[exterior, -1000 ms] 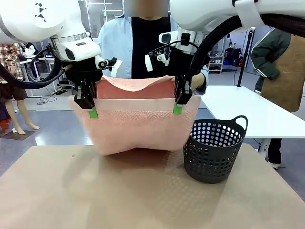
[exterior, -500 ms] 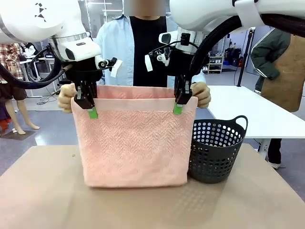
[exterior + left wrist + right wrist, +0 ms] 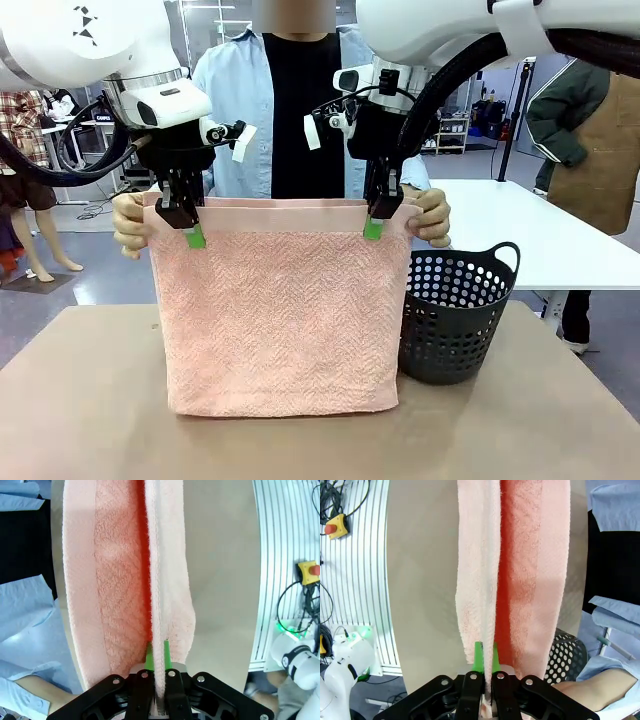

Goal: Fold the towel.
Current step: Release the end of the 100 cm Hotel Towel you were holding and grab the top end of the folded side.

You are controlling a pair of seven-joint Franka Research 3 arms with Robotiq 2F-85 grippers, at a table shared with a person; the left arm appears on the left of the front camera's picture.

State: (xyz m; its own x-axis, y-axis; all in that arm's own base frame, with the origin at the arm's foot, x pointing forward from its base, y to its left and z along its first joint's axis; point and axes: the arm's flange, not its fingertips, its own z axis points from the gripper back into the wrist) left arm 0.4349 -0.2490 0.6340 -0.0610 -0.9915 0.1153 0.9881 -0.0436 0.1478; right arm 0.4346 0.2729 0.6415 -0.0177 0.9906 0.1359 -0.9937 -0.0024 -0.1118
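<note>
The pale salmon-pink terry towel (image 3: 280, 320) hangs doubled just left of the dark grey perforated plastic basket (image 3: 460, 320). Its long axis runs level, with the border band uppermost and the lower edge seemingly on the table (image 3: 90, 400). The left gripper (image 3: 192, 232) and right gripper (image 3: 373, 225) are clamped on its top edge.

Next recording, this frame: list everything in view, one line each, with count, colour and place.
towel: one, salmon pink, hanging doubled above the table, near edge pinched by both grippers, far edge held by the person
basket: one, dark grey, perforated, on the table to the right of the towel
table: one, beige, foreground
white table: one, white, behind at right
person's hands: two, at the towel's upper corners
left gripper: one, black with green pads, shut on the towel's top edge
right gripper: one, same colours, shut on the top edge
</note>
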